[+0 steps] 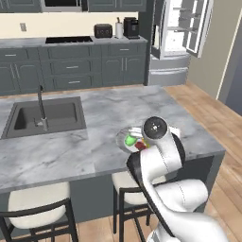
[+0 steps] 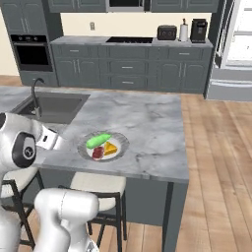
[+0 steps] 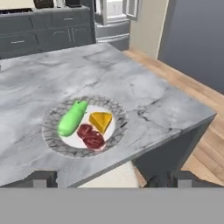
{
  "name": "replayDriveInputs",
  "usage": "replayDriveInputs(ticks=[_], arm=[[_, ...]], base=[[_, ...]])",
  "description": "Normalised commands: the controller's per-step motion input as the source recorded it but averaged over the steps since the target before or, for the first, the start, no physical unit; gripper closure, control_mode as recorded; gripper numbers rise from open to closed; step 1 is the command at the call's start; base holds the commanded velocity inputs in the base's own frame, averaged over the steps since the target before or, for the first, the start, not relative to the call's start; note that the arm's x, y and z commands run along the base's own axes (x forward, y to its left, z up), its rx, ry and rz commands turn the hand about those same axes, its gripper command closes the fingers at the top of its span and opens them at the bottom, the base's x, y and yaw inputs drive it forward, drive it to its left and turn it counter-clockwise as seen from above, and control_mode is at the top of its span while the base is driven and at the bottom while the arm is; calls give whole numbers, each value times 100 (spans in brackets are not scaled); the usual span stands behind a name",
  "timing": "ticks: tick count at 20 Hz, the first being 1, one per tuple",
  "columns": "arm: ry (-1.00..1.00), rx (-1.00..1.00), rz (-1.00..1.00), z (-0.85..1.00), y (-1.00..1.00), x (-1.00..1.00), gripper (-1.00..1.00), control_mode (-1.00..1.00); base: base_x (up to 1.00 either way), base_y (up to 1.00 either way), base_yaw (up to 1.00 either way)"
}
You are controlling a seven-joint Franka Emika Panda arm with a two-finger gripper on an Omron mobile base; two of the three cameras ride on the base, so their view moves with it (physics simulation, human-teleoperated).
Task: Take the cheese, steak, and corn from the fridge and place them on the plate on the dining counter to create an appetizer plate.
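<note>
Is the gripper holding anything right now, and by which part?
Nothing is held. The gripper is open, and the corn, cheese and steak lie on the plate.

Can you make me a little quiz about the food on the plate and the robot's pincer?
1. True or false: the corn, steak and cheese all lie on the plate.
2. The pincer is: A) open and empty, B) shut on the cheese, C) shut on the corn.
3. Fill in: the fridge doors stand ____.

Key: 1 true; 2 A; 3 open.
</note>
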Motion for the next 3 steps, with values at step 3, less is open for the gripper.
replayDriveInputs(ticks=[3], arm=[[-24, -29, 0, 29, 79, -25, -100, -100]], base=[[0, 0, 0]])
